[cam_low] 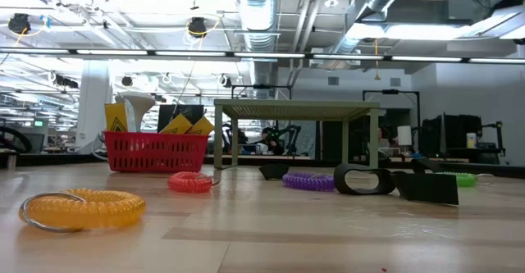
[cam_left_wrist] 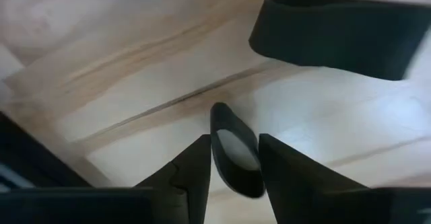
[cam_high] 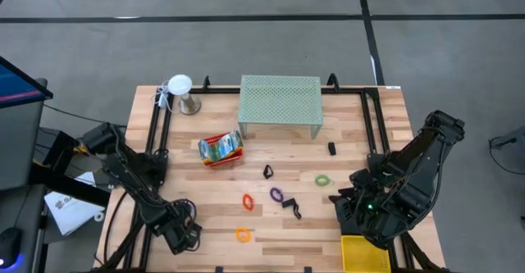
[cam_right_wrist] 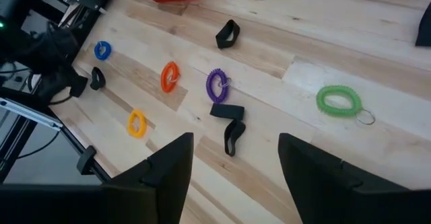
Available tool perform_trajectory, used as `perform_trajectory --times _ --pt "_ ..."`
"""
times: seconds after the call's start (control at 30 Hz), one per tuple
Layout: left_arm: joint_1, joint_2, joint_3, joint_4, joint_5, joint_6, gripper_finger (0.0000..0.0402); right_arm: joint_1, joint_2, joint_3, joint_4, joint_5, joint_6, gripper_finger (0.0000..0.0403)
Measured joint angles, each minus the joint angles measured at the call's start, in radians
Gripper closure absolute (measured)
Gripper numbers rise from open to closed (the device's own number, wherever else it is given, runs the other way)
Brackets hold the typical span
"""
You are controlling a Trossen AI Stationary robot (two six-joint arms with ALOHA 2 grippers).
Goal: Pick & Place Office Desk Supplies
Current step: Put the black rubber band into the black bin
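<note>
Wooden desk [cam_high: 271, 216] was mostly unsorted: loops [cam_high: 276, 194] and clips [cam_high: 267, 171] lay scattered mid-desk. Left hand [cam_left_wrist: 232, 158], near-left, was closing on a small black clip [cam_left_wrist: 234, 150]. Right hand [cam_right_wrist: 236, 157] hovered wide, empty.

Landmark: mesh shelf [cam_high: 280, 106] at the far edge of the surface [cam_high: 213, 216]. Red basket [cam_high: 221, 148] sits just near-left of it, white lamp [cam_high: 182, 93] beside its left end. Bare wood under the shelf and along its right side, apart from one small black clip [cam_high: 332, 148]. Nearer me than the shelf, coil loops and black clips are scattered mid-surface, with gaps between them. My left hand [cam_left_wrist: 232, 167] straddles a black clip [cam_left_wrist: 234, 150]. My right hand [cam_right_wrist: 236, 157] stands wide over bare wood.
</note>
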Motion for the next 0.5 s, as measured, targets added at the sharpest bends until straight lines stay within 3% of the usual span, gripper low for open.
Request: perform_trajectory --times 0.23,0.4,0.5 --pt "0.001 0.06 0.004 0.029 0.029 0.006 0.0295 0.0 0.0 0.0 0.007 -0.006 0.0 0.0188" --pt "0.0 0.033 -0.001 -0.007 -0.012 0.021 0.0381 0.0 0.0 0.0 0.007 -0.006 0.0 0.0188" --pt "0.004 -0.005 -0.002 -0.026 -0.033 0.027 0.0394 0.0 0.0 0.0 0.007 -0.006 -0.001 0.0188"
